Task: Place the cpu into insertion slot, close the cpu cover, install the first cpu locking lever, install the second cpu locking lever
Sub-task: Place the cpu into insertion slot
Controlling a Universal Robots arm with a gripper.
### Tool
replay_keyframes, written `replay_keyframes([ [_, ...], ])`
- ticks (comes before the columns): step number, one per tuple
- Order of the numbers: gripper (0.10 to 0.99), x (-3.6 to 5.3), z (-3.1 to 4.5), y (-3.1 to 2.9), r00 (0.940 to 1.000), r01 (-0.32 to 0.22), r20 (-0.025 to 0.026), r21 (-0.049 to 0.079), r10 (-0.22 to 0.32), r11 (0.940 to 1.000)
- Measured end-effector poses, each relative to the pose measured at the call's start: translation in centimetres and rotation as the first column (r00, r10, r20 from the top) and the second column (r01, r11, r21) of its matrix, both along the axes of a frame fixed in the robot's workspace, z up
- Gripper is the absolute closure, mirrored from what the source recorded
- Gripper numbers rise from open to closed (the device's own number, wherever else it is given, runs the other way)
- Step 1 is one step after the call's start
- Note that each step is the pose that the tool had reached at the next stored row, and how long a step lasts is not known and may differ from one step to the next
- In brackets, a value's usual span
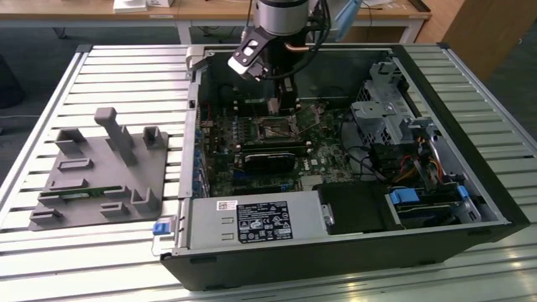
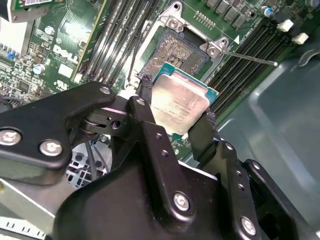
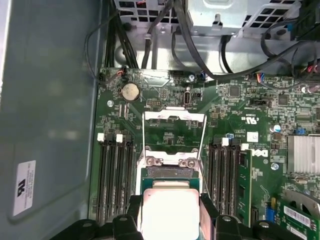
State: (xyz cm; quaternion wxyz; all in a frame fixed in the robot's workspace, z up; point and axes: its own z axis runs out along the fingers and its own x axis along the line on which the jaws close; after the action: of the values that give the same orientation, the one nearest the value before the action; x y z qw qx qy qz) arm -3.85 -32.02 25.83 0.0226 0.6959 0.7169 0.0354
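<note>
My gripper (image 2: 177, 106) is shut on the cpu (image 2: 179, 100), a small silver-faced square chip pinched by its edges between the two black fingers (image 2: 146, 87). The chip hangs just above the insertion slot (image 2: 175, 52) and a little off it toward the gripper; the slot's dark centre lies bare. In the first wrist view the cpu (image 3: 170, 210) covers most of the slot, and the cpu cover (image 3: 174, 116) is swung open, standing up at a slant over the green board. A thin locking lever (image 2: 250, 58) sticks out sideways. In the exterior view the gripper (image 1: 283, 107) reaches down into the case over the socket (image 1: 273, 129).
The open computer case (image 1: 495, 207) lies on a slatted table. Memory slots (image 3: 115, 175) flank the socket on both sides. Inside are a labelled power supply (image 1: 251, 223) and a drive cage (image 1: 390, 110). A grey parts fixture (image 1: 100, 170) stands at the exterior view's left.
</note>
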Motion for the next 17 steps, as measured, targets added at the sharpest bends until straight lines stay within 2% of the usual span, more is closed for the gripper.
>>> replay_keyframes([
  [10,0.545,-0.01,-1.52,0.06,1.0000,0.000,-0.0001,-0.001,0.000,1.0000],
  [15,0.545,-0.03,-2.20,0.16,1.0000,0.009,-0.0001,-0.020,-0.009,0.9998],
  [17,0.545,-0.05,-2.45,0.17,1.0000,0.010,-0.0002,-0.022,-0.010,0.9997],
])
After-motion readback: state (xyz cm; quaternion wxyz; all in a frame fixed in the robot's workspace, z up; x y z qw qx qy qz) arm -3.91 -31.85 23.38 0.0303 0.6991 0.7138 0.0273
